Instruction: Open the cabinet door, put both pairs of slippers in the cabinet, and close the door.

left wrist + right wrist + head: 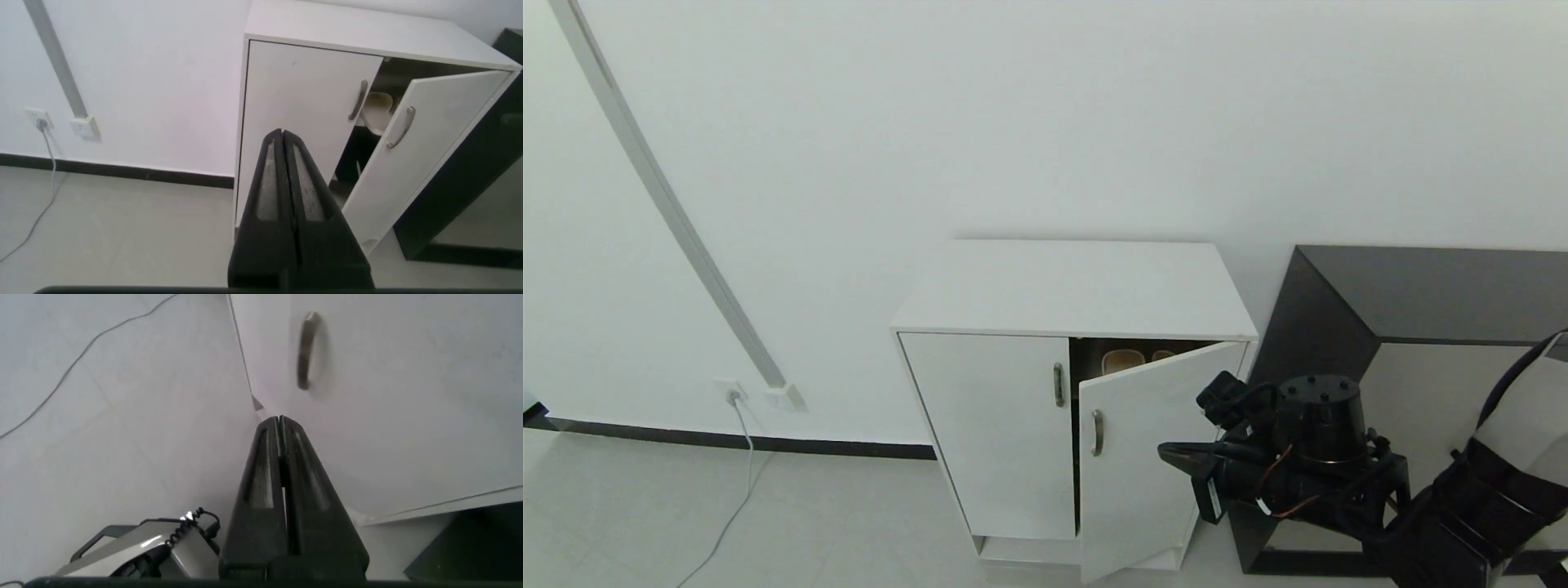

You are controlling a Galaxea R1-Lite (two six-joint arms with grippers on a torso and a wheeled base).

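While door (1143,465) stands ajar, closed right pincer (1170,450) near its face

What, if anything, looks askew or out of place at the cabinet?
Only the right door hangs ajar while the left door is shut; slippers sit inside. Nothing looks spilled or damaged.

Head camera looks down from above at a white two-door cabinet (1074,290). Left wrist camera faces the same cabinet from lower; right wrist camera is close to its ajar door (409,416).
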